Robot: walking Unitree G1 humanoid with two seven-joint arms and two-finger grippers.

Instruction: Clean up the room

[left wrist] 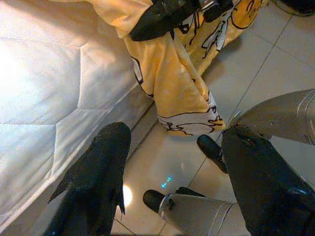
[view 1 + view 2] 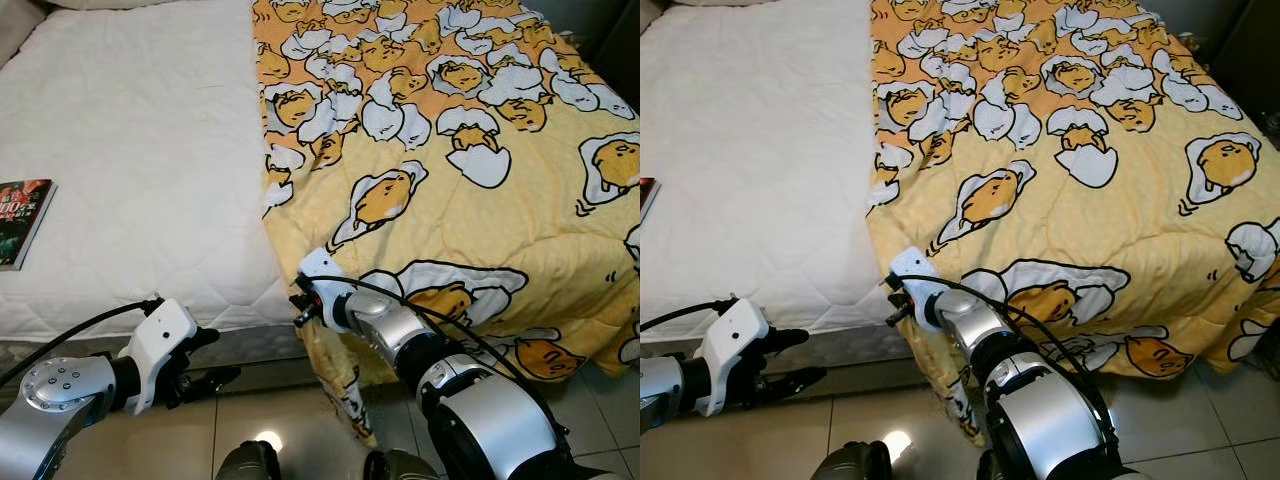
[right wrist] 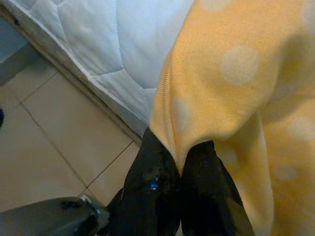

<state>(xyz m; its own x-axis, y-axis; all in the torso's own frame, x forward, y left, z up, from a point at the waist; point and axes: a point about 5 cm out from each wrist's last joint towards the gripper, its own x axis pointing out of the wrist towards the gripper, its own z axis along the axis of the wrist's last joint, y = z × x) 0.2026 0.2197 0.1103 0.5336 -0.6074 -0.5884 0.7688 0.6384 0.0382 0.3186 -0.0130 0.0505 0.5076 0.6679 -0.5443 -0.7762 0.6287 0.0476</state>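
- The yellow blanket (image 2: 480, 200) with its cartoon egg print covers the right part of the bed, its long axis running from the foot end nearest the robot up toward the head of the bed
- The blanket's left edge runs fairly straight along the length of the bed, leaving the white quilted mattress (image 2: 140, 150) bare on the left
- The blanket's near left corner hangs over the foot edge of the mattress and droops in a narrow fold down to the tiled floor (image 2: 270, 400)
- The right end effector (image 3: 181, 169) sits at that near corner, just at the mattress edge; its two black fingers are pinched together on a fold of the blanket's hem, with the cloth bunched between them
- The left end effector (image 2: 215, 360) is higher and to the left, in front of the mattress side and above the floor, apart from the blanket; its fingers (image 1: 98, 182) stand wide and hold nothing
- A book (image 2: 20, 220) with a dark cover lies flat on the bare mattress near its left edge, well apart from the blanket
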